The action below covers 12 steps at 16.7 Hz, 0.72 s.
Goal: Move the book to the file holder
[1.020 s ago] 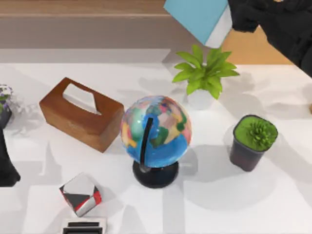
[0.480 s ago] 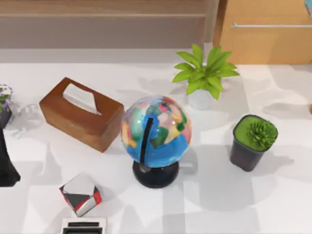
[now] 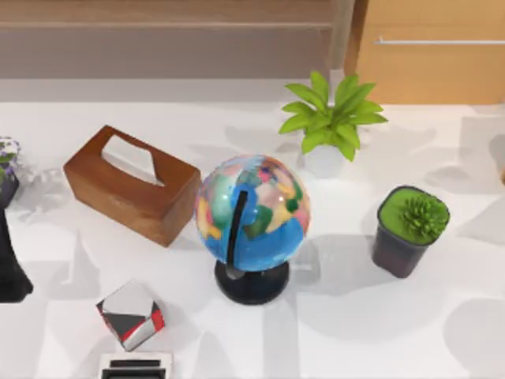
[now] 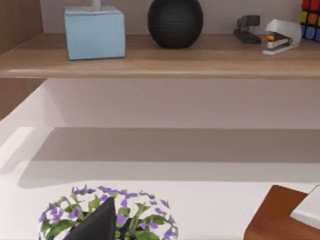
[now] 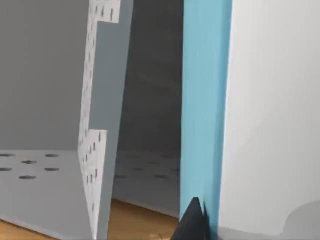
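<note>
Globe (image 3: 252, 212) (centre) beside tissue box (image 3: 130, 183)

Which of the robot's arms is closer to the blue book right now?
The right. Its gripper is right against the book, beside the grey perforated file holder. The left gripper hangs over a purple-flowered plant at the table's left edge.
</note>
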Each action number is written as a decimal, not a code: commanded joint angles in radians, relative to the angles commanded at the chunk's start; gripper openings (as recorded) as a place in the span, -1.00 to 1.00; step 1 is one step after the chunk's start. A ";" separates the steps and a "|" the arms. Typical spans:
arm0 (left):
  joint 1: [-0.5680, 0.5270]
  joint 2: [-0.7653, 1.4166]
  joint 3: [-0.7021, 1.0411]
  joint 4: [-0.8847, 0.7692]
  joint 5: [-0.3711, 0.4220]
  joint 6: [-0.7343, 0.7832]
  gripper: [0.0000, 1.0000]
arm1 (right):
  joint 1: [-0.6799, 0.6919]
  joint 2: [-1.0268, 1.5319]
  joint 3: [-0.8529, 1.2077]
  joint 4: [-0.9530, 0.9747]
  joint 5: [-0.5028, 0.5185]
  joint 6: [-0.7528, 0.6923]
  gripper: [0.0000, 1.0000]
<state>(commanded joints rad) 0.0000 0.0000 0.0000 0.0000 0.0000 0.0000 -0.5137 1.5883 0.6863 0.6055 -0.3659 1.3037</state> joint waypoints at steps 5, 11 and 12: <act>0.000 0.000 0.000 0.000 0.000 0.000 1.00 | -0.016 0.218 0.160 0.064 -0.074 0.115 -1.00; 0.000 0.000 0.000 0.000 0.000 0.000 1.00 | -0.008 0.291 0.213 0.083 -0.096 0.143 -1.00; 0.000 0.000 0.000 0.000 0.000 0.000 1.00 | -0.008 0.291 0.213 0.083 -0.096 0.143 -1.00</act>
<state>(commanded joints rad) 0.0000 0.0000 0.0000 0.0000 0.0000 0.0000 -0.5213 1.8789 0.8992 0.6883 -0.4615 1.4471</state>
